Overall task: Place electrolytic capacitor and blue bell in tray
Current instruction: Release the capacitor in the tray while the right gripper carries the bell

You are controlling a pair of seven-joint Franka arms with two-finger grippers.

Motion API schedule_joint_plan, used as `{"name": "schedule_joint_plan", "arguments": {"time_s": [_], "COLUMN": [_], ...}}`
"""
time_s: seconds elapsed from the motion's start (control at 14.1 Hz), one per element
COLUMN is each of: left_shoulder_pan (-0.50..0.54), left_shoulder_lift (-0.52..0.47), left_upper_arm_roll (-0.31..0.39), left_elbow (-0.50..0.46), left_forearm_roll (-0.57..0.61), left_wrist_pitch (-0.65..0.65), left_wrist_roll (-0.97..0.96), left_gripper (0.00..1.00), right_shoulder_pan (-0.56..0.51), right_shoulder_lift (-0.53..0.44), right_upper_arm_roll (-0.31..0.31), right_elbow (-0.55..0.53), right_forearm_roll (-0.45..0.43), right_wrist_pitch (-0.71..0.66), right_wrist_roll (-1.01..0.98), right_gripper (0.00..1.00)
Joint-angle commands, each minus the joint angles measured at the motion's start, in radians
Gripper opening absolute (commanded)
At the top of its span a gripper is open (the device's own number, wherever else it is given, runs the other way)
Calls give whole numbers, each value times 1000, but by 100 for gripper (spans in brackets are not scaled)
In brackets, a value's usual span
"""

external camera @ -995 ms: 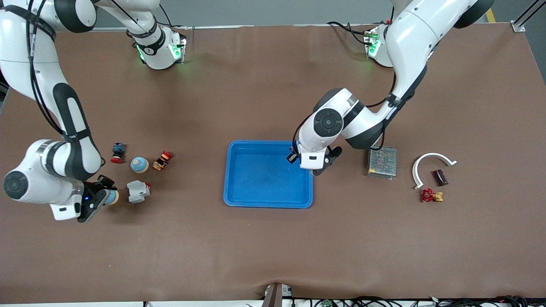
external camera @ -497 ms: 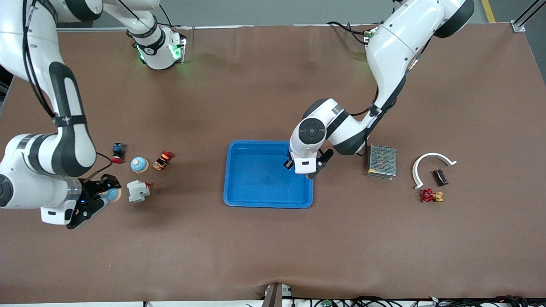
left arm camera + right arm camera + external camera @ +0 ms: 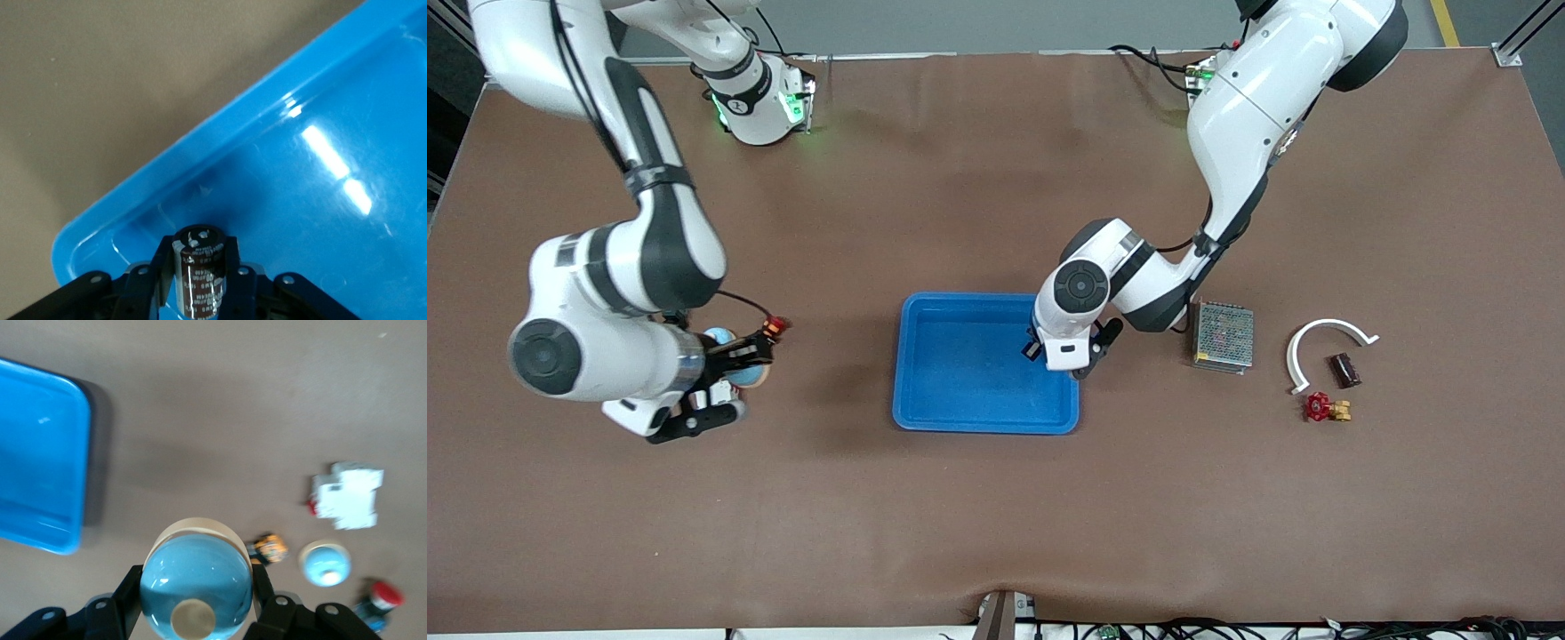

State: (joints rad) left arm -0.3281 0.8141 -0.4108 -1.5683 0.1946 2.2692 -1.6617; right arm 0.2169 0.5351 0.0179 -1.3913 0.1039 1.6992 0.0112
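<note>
Two-arm placement. The left gripper hangs over the corner of the shallow bright-blue plastic tray that lies toward the robots' edge of the tabletop and the left arm's end; its fingers are closed on the small dark cylindrical electrolytic capacitor with a metal end cap, gripped across its round body with the capped end pointing up, away from the tray floor. The capacitor is judged light and rigid with a smooth sleeve, so a grip across the sides at mid-length suits it, though it could twist or slip if the grip were slack. The right gripper is up over the bare brown tabletop between the tray and the cluster of small parts near the right arm's end; its fingers clamp the pale-blue domed bell with a cream base rim on opposite sides of the dome. The bell is judged a hard, glossy, curved shell, hence slippery; the hold is safest low, close to the rim. A second pale-blue dome, a white block-shaped switch and a red-capped push button lie on the table, well apart from the tray
</note>
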Motion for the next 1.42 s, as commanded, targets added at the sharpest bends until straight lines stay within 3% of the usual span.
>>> {"name": "schedule_joint_plan", "arguments": {"time_s": [0.0, 0.14, 0.5, 0.78, 1.14, 1.35], "left_shoulder_pan": [-6, 1, 41, 124, 243, 335], "left_shoulder_lift": [10, -6, -65, -156, -266, -347], "left_upper_arm_roll": [20, 21, 21, 18, 7, 7], "left_elbow": [25, 25, 100, 100, 79, -4], "left_forearm_roll": [19, 25, 28, 20, 8, 8], "left_wrist_pitch": [1, -4, -124, -256, -393, -438], "left_wrist_roll": [-10, -9, 31, 187, 413, 592], "left_gripper": [47, 100, 100, 100, 100, 100], "right_shoulder_pan": [105, 169, 274, 335, 403, 406], "right_shoulder_lift": [-34, -27, -23, 11, 111, 143], "right_upper_arm_roll": [-12, -12, -13, -13, -13, -15], "right_elbow": [-35, -37, -126, -187, -187, -198], "right_forearm_roll": [17, 19, 40, 40, 40, 39], "right_wrist_pitch": [5, 32, 210, 376, 511, 540], "right_wrist_roll": [200, 326, 502, 604, 688, 688], "right_gripper": [44, 44, 44, 44, 43, 43]}}
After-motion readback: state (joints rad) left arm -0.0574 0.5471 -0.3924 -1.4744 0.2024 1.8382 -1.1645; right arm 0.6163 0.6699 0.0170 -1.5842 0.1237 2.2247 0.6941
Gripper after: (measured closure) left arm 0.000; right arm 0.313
